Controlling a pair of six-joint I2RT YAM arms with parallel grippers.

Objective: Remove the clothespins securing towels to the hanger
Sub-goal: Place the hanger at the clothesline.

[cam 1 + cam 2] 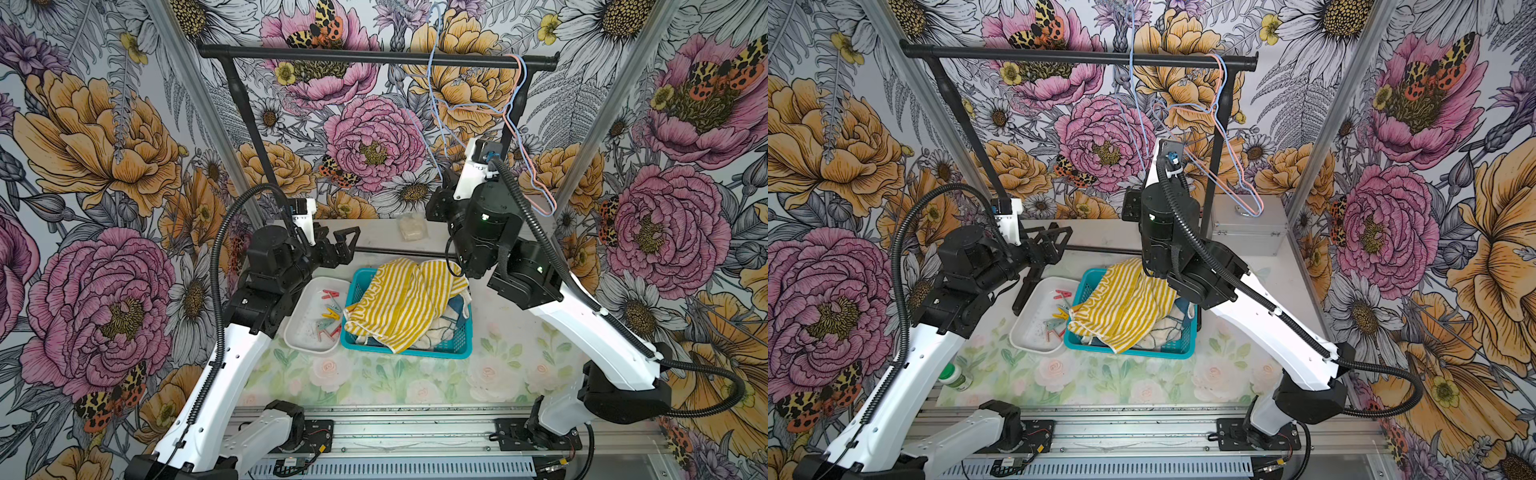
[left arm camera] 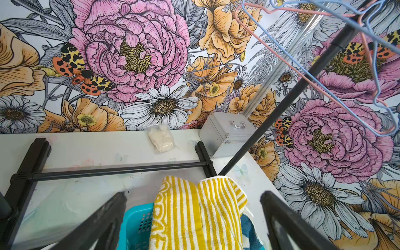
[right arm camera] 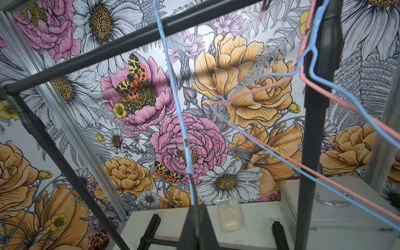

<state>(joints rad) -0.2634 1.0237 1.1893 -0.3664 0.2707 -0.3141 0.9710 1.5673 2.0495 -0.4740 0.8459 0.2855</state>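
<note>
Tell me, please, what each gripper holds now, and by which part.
The right gripper pinches a thin light-blue wire hanger on a straight stretch of wire. The left gripper is open and holds nothing.

Woven lettering on yellow striped towel [image 1: 403,303], too distorted to read

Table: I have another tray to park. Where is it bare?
Bare: the flowered mat between the basket and the front rail. Crowded: the middle, with tray and basket side by side, and the back, with rack foot, bag and metal case.
</note>
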